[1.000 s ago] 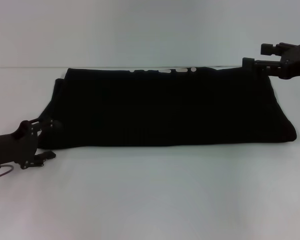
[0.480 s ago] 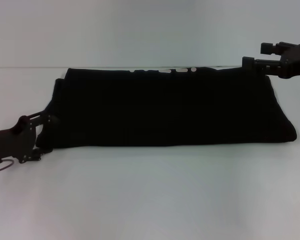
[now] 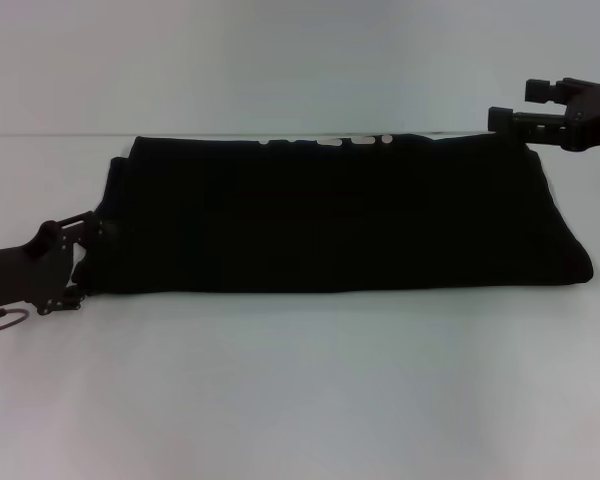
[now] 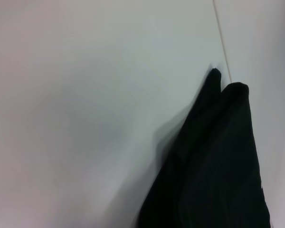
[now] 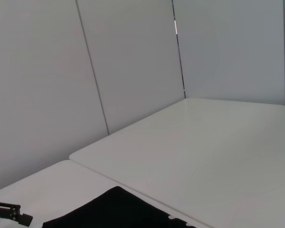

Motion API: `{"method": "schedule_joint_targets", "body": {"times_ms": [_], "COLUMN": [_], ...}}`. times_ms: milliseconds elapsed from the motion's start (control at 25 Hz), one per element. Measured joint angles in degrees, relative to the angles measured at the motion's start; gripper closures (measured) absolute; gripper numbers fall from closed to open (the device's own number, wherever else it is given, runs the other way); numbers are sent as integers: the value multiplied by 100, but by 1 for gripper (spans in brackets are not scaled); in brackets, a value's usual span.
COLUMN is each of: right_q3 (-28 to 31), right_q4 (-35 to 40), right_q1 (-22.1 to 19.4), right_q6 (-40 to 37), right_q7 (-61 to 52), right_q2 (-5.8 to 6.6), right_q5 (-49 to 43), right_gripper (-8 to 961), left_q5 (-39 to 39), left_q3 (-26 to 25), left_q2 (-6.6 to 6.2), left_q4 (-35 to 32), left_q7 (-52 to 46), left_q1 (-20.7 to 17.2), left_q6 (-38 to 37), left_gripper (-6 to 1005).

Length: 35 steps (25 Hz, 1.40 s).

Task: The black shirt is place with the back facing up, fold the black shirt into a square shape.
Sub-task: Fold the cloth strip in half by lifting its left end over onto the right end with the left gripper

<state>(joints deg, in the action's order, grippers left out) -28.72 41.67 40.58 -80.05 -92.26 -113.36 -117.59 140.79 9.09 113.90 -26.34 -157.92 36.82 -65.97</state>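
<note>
The black shirt lies on the white table as a long, flat folded band, with small white marks along its far edge. My left gripper is low at the shirt's near left corner, open, its fingers straddling that edge of the cloth. My right gripper hovers open above the shirt's far right corner and holds nothing. The left wrist view shows a folded end of the black shirt on the table. In the right wrist view only a strip of the black shirt appears.
The white table stretches wide in front of the shirt and at both sides. Pale wall panels stand behind it. A small dark piece of the other arm shows far off in the right wrist view.
My left gripper has slid left and toward the shirt's near left corner, its fingers now around the edge. My right gripper has risen slightly. The shirt has not moved.
</note>
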Motion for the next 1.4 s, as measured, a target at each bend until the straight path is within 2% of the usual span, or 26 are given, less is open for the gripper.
{"method": "schedule_joint_targets", "body": {"times_ms": [400,640,840,1200,1400], "right_q3": [-2,-5,-7,-10,45], "right_q4": [16,65,68,36,-15], "right_q1": [33,51,55,33,7], "right_q6": [7,-1,3,16,23], "right_q7": [-21,-28,-22,-45,-41], "right_q2": [6,8,4,-13,-100], "right_q5": [0,0,-3,-14,38], "right_gripper": [41,41,41,42,42], "left_q5": [19,42,45,15,-243], "left_q3": [139,244,295,275,235], "left_q2": [-8,-12,-8,16,29], "left_q4": [-63,-65,-69,-73,-73], "left_q7": [384,444,463,656,1369], "left_q1": [-1,31,17,-40,-92], "left_q6": [8,21,37,99,-76], "left_gripper": [233,407,675,900,987]}}
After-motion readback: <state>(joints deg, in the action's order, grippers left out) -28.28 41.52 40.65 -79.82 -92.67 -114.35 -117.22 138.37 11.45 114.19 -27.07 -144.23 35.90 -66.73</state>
